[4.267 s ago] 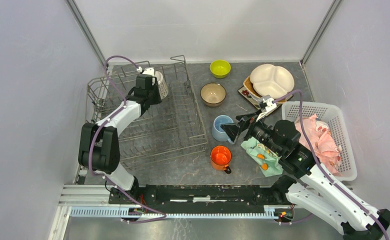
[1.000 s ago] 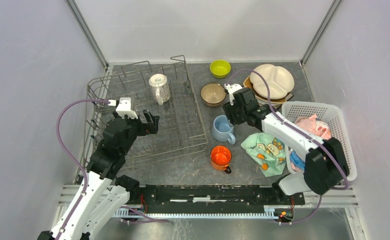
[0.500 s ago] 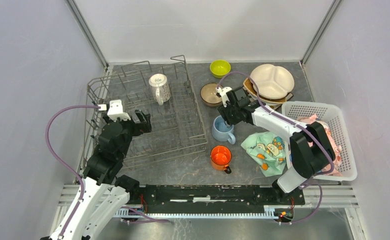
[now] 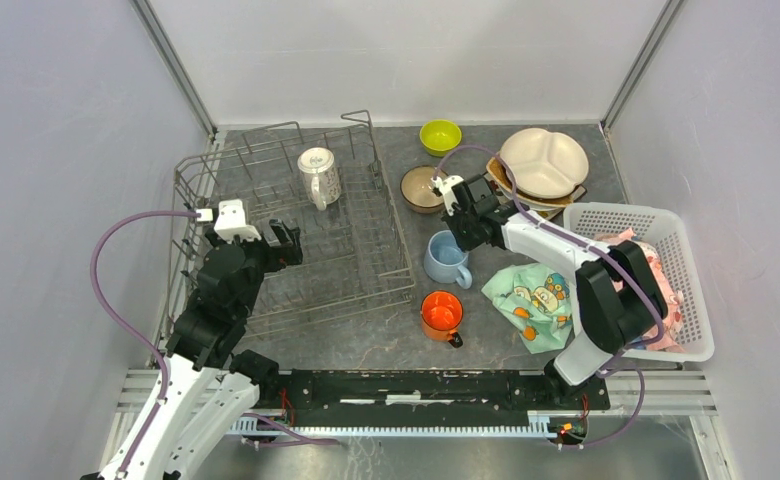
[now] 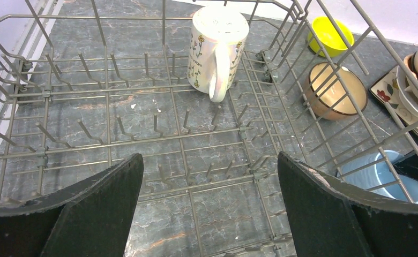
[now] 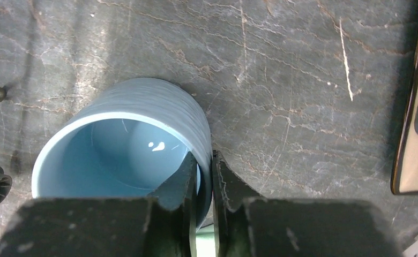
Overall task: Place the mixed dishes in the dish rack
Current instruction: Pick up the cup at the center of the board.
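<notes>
Marbled grey tabletop [image 6: 303,80]; upright light-blue mug [image 6: 137,101], ribbed outside, glossy.

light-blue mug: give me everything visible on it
The light-blue mug looks like glazed ceramic, with faint ridges on its outer wall and a glossy, empty inside. It stands upright, mouth up, on the grey marbled table, just right of the dish rack, with its handle toward the near right. The right pincer clamps its rim wall, one finger inside and one outside.
</notes>
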